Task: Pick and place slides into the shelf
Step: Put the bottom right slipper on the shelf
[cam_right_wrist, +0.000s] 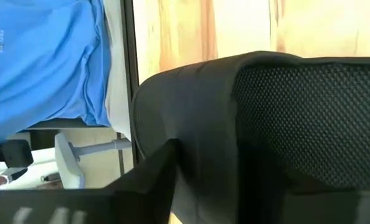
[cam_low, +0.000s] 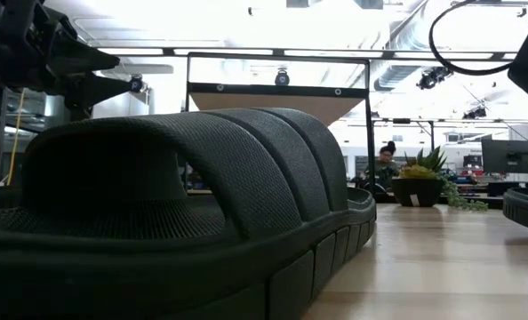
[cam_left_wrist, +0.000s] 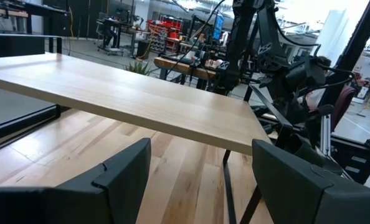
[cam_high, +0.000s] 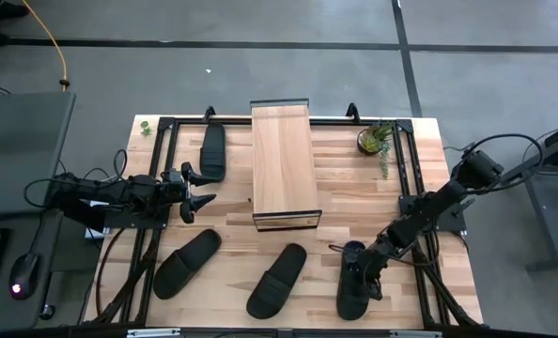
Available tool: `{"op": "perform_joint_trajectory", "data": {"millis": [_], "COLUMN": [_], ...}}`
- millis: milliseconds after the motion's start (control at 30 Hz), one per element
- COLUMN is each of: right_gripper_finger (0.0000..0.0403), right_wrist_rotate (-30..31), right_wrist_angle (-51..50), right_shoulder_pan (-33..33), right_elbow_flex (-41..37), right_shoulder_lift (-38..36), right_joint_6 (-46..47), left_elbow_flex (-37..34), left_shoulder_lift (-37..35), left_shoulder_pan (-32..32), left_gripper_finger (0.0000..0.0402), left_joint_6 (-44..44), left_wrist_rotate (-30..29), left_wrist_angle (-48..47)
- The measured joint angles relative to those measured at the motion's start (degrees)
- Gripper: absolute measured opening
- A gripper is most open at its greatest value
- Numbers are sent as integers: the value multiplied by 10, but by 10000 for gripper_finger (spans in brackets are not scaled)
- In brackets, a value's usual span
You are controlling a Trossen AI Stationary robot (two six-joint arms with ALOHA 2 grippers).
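Seen from above, a slatted wooden table [cam_high: 354, 188] holds four black slides. Three lie along the near edge: a left slide [cam_high: 186, 263], a middle slide [cam_high: 277, 280], and a right slide [cam_high: 354, 280]. The right gripper [cam_high: 365, 270] is down on the right slide, its fingers [cam_right_wrist: 144, 180] set on either side of the slide's ribbed strap at a middling gap; whether they press it firmly cannot be told. Farther back on the left side, the left gripper [cam_high: 200, 187] hangs with its two fingers [cam_left_wrist: 126, 171] spread wide and nothing between them, pointing toward the shelf [cam_high: 284, 161]. The shelf, a light wooden plank on a thin black frame, stands at the middle of the table's far half with nothing on it. The fourth slide [cam_high: 212, 151] lies just left of the shelf, near the far edge. One small potted plant [cam_high: 375, 140] sits at the far right corner. In the low view, a person [cam_low: 387, 160] shows in the room beyond the table.
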Motion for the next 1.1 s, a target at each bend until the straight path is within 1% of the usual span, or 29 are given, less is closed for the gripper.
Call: {"op": "perform_joint_trajectory", "data": {"millis": [200,267,400,533,767,900,1100], "right_gripper_finger": [31,9,14,4,2,2,1], "right_wrist_rotate": [1,1,1,12,-4,-2,31], "right_wrist_angle": [1,3,19,38,51,54,28], "right_shoulder_pan": [0,-2,-15,-41,-95,-115,-124], "right_elbow_flex": [0,0,-1,-1,5,29,86], "right_shoulder_lift": [0,0,0,1,-17,-40,-57], "right_joint_6": [-17,-24,-38,-70,-104,-125,-158], "left_elbow_flex": [0,0,0,0,0,0,0], "left_shoulder_lift": [0,0,0,0,0,1,2], "left_shoulder_pan": [0,0,0,0,0,0,0], "left_gripper_finger": [262,262,262,262,262,262,262], "left_joint_6": [0,0,0,0,3,4,5], "left_wrist_rotate": [0,0,0,-1,-1,-2,-2], "left_wrist_angle": [0,0,0,0,0,-1,0]}}
